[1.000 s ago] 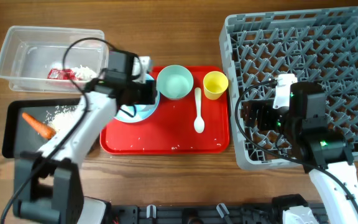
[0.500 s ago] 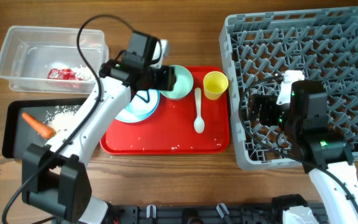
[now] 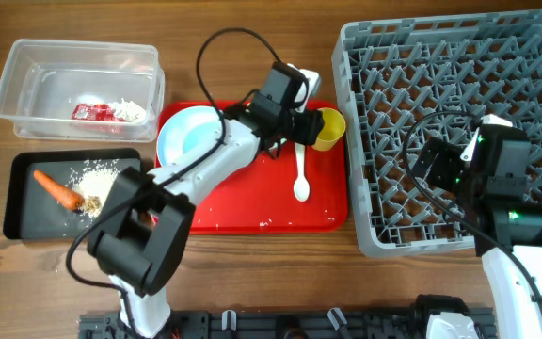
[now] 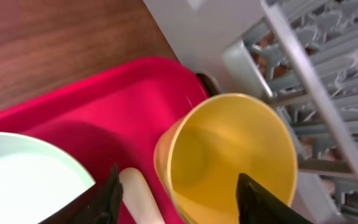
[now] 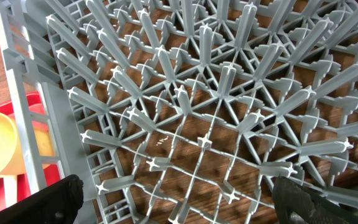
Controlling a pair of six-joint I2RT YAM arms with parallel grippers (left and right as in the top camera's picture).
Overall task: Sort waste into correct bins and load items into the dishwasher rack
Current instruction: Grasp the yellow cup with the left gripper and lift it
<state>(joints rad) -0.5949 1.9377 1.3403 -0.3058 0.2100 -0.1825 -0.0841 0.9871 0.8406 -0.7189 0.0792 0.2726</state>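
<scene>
My left gripper (image 3: 307, 127) hangs open over the back right of the red tray. Its fingers straddle the near side of the small yellow cup (image 4: 229, 155) (image 3: 329, 129) and the tip of the white spoon (image 4: 138, 193) (image 3: 300, 179), touching neither. The pale green bowl (image 4: 23, 180) shows at the lower left of the left wrist view; overhead, my arm hides it. A light blue plate (image 3: 182, 141) lies at the tray's back left. My right gripper (image 3: 436, 162) (image 5: 185, 202) is wide open and empty above the grey dishwasher rack (image 3: 459, 94) (image 5: 197, 112).
The clear tub (image 3: 26, 71) at the back left holds a red wrapper (image 3: 90, 112) and white tissue (image 3: 132, 110). In front of it, the black tray (image 3: 22, 202) holds a carrot (image 3: 56, 188) and crumbly scraps (image 3: 92, 179). The red serving tray (image 3: 252, 207) abuts the rack.
My left arm swung right, from the blue plate past the green bowl to the yellow cup, and its gripper went from shut to open. The right arm drew back to the right over the rack.
</scene>
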